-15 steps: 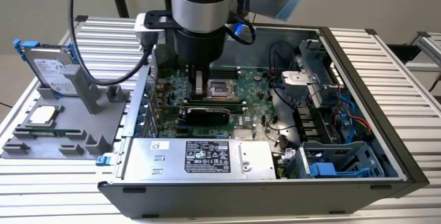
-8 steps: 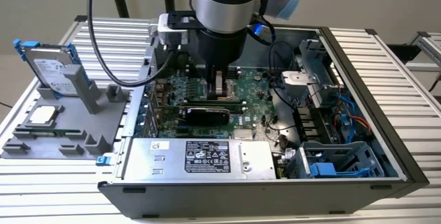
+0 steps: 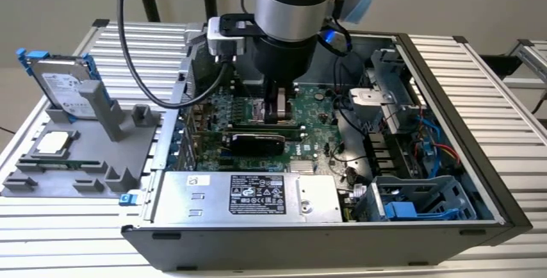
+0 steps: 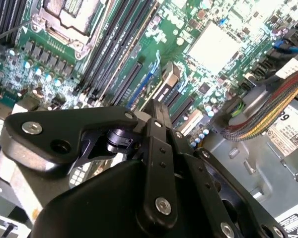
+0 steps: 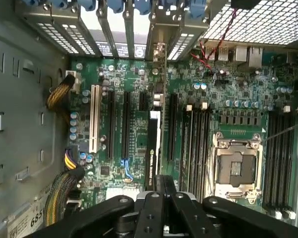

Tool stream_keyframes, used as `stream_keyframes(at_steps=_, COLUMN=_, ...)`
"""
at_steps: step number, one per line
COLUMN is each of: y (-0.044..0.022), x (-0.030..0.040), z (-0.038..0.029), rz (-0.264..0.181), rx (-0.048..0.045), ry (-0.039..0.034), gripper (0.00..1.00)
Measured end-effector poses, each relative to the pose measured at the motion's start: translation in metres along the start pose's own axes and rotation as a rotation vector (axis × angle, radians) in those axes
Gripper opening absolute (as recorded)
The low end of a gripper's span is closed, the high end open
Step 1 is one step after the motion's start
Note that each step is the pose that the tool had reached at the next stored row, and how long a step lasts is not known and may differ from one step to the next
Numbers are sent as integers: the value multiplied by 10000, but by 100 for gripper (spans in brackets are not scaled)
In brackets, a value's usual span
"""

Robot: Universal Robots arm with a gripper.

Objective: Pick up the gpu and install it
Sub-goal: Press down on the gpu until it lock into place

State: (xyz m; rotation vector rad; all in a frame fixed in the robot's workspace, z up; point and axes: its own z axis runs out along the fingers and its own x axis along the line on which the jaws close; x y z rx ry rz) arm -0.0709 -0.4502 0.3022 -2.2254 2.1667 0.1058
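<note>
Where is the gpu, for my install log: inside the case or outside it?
Inside: the gpu stands on edge along a motherboard slot, right under the gripper. Fully seated or not, I cannot tell.

A robot arm (image 3: 295,9) reaches down into an open computer case (image 3: 444,163) lying on a slatted metal table (image 3: 478,60). Its gripper (image 3: 280,116) sits low over the green motherboard (image 3: 321,98), fingers closed on the top edge of the gpu (image 3: 256,142), a slim black card standing on edge across the board. A silver power supply (image 3: 248,195) fills the near side of the case. Toward the exterior view's left, a grey holder (image 3: 86,156) carries a silver hard drive (image 3: 68,89) in a blue frame, upright, and a small square chip (image 3: 53,141) lying flat.
</note>
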Motion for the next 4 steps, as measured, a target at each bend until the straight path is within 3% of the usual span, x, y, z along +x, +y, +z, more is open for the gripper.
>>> stream_keyframes(at_steps=4, y=0, x=-1, z=-9, rz=-1, rx=-1, ry=1, gripper=0)
